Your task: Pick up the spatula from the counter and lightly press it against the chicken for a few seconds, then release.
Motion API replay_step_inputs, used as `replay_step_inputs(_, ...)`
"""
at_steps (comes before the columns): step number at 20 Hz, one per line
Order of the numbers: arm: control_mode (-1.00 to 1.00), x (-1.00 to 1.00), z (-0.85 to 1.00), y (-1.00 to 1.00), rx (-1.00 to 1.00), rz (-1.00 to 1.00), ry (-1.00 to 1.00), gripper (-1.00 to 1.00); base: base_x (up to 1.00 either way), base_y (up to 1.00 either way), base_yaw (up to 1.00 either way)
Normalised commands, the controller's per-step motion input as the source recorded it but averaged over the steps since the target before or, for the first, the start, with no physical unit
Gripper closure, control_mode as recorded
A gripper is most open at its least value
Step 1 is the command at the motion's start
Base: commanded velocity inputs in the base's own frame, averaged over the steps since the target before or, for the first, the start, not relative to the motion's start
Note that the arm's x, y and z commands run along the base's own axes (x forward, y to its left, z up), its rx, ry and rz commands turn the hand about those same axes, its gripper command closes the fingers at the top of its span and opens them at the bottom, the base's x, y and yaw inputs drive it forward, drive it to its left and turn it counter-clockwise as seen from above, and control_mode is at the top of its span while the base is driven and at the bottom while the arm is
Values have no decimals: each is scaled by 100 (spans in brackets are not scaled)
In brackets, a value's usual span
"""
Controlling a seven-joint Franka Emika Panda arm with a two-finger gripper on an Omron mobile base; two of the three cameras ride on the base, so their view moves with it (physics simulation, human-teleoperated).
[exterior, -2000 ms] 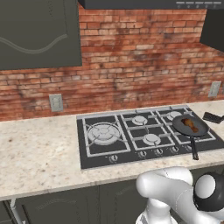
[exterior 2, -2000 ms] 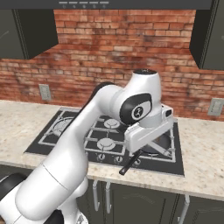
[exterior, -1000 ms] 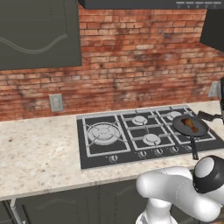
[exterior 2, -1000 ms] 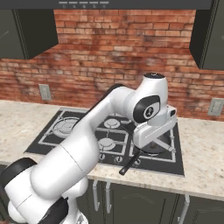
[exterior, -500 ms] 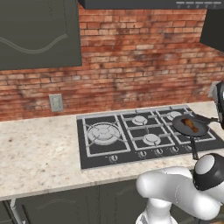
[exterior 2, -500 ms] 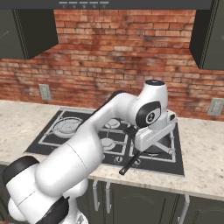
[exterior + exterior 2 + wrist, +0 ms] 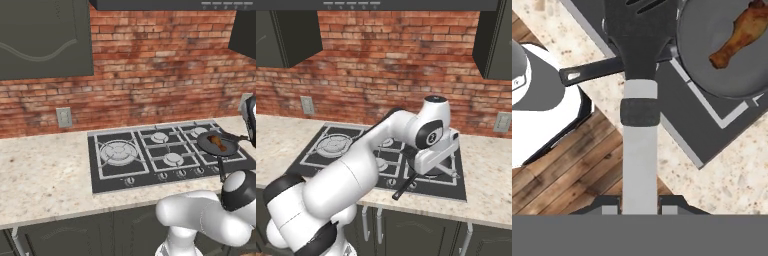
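My hand (image 7: 640, 205) pinched the spatula (image 7: 640, 135) by its handle, blade above the handle of the pan (image 7: 701, 52), beside the chicken (image 7: 737, 38) lying inside. Pickup looked done; next, I judged, shift over the chicken and lower gently

Black-and-grey spatula (image 7: 640, 107), brown chicken (image 7: 737, 38)

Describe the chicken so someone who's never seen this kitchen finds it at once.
On the speckled counter below the brick wall sits a black gas cooktop. At its right end is a dark round frying pan with a long handle. The chicken is the browned drumstick lying in it, the one piece of food; the spatula in the gripper has a flat black blade.
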Motion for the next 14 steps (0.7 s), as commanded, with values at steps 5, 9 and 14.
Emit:
replay_step_inputs(5, -100, 14, 0, -10, 0, 0, 2, 100, 0, 0, 0)
replay_step_inputs(9, -100, 17, -1, -10, 0, 1, 7, 100, 0, 0, 0)
replay_step_inputs(14, -100, 20, -9, -6, 0, 1, 4, 100, 0, 0, 0)
